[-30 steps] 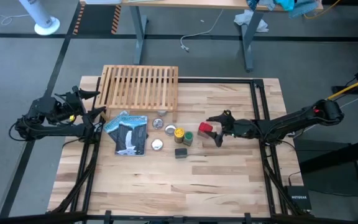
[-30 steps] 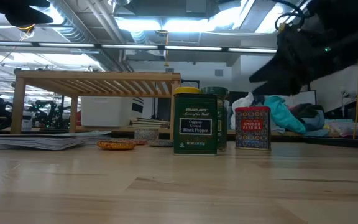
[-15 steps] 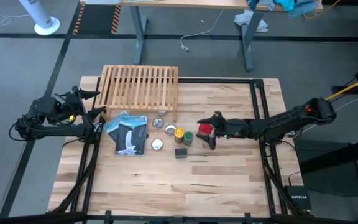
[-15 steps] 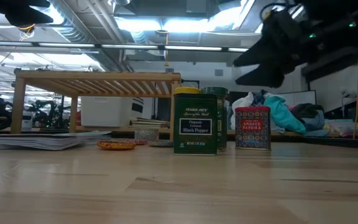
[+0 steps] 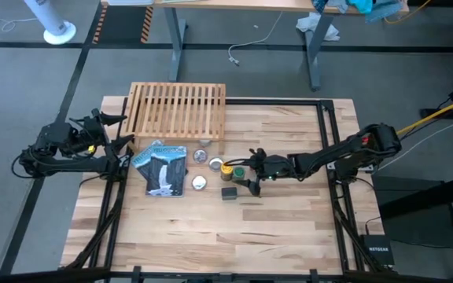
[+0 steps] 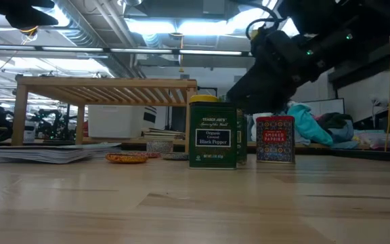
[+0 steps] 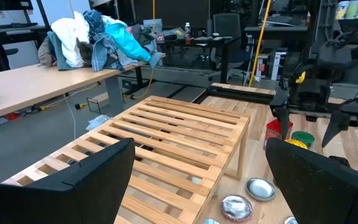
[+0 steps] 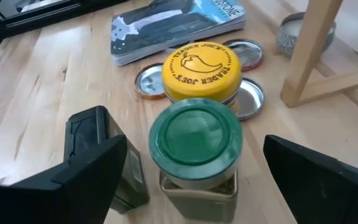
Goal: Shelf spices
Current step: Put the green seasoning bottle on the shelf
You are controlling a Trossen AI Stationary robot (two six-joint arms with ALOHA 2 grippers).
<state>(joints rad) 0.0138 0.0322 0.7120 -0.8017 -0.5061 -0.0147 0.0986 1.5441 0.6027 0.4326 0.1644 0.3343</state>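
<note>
The green-capped jar stands on the table with the yellow-capped jar close to its left and the black tin beside it. My right gripper is open, one finger on each side of the green-capped jar, touching nothing. The red tin stands upright by my right arm, which covers it in the high view. The slatted wooden shelf stands on its legs at the table's far left. My left gripper waits open at the table's left edge.
A flat blue-and-white packet lies left of the jars. Small silvery round tins lie around them, one just left of the yellow-capped jar. A shelf leg stands near the yellow-capped jar. Bare tabletop lies toward the near edge.
My right gripper has moved toward the table's left and come lower. It has passed over the red tin and now stands around the green-capped jar. It has stayed open. The containers have not moved.
</note>
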